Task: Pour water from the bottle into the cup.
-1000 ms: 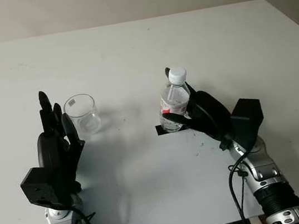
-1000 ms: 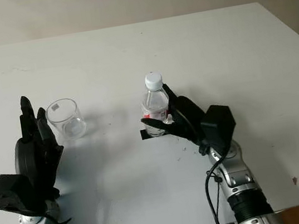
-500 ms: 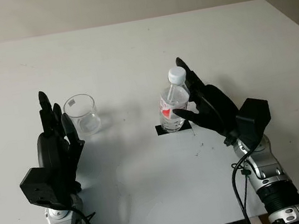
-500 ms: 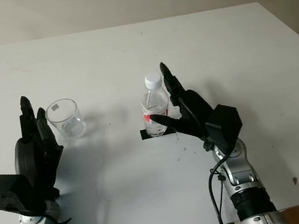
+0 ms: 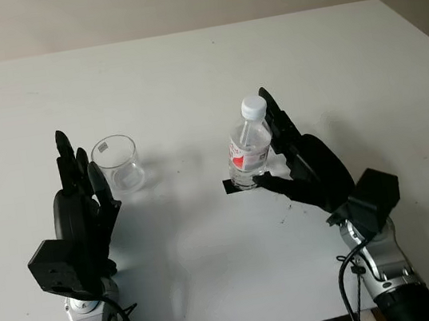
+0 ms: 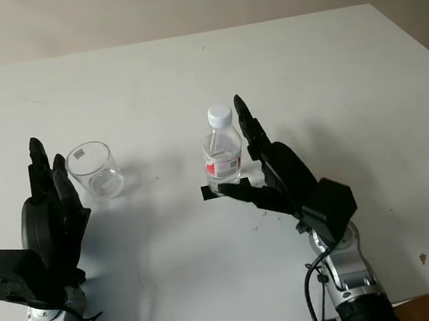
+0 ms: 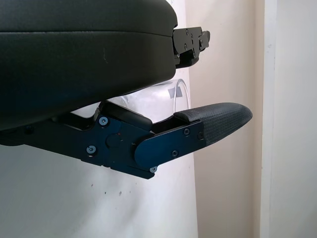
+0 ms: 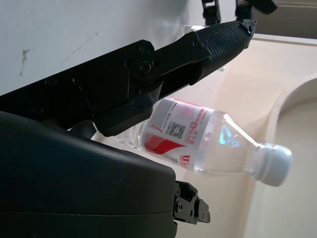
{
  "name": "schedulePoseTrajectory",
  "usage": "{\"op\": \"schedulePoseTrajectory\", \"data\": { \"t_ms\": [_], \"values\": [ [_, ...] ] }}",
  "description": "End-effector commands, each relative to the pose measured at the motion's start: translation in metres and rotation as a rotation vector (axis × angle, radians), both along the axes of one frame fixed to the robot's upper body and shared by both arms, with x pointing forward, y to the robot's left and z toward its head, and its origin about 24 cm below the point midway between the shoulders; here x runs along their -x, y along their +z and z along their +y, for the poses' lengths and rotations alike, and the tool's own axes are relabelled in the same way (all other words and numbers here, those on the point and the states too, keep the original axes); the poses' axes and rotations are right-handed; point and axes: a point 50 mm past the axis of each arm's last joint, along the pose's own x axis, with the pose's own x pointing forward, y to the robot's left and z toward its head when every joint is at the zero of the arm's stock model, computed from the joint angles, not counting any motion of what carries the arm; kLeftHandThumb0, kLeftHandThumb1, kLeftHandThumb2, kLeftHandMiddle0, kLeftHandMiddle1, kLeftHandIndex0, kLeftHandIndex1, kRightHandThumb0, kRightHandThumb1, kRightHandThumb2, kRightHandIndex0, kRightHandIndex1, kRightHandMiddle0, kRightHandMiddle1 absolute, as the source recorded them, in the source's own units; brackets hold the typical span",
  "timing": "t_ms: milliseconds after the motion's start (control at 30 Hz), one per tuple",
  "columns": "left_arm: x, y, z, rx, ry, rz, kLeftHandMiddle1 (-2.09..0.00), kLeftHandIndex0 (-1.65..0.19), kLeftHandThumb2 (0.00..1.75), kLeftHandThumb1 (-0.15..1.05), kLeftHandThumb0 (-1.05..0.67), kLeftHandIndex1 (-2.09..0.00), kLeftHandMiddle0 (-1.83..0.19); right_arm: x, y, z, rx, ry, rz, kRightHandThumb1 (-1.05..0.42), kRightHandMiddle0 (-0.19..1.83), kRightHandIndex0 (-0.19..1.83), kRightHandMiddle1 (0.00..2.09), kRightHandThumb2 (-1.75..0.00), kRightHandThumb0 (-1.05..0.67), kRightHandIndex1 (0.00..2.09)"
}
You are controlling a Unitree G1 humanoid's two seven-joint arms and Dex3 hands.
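Right hand fingers open just beside upright bottle

Left hand: open, held upright near you, just beside the cup on its near-left side, not touching it.
Left arm: you see it rise from the bottom left edge, wrist straight.
Right hand: open, just right of the bottle, palm facing it, thumb near its base.
Right arm: rises from the bottom right, leaning toward the bottle.
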Motion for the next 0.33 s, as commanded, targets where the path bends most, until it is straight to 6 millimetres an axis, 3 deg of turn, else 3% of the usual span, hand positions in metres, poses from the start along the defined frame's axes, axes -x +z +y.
{"op": "schedulePoseTrajectory", "data": {
  "t_ms": [0, 300],
  "values": [
    [-0.001, 0.003, 0.002, -0.012, 0.005, -0.012, -0.28, 0.12, 0.71, 1.05, -0.77, 0.00, 0.19, 0.006, 0.003, -0.001, -0.019, 0.003, -0.032, -0.99, -0.19, -0.19, 0.00, -0.06, -0.95, 0.00],
    [-0.001, 0.003, 0.002, -0.011, -0.004, -0.017, -0.25, 0.13, 0.74, 1.05, -0.75, 0.00, 0.19, 0.010, -0.009, -0.002, -0.073, -0.061, 0.023, -1.01, -0.19, -0.19, 0.00, -0.06, -0.92, 0.00]
  ]
}}
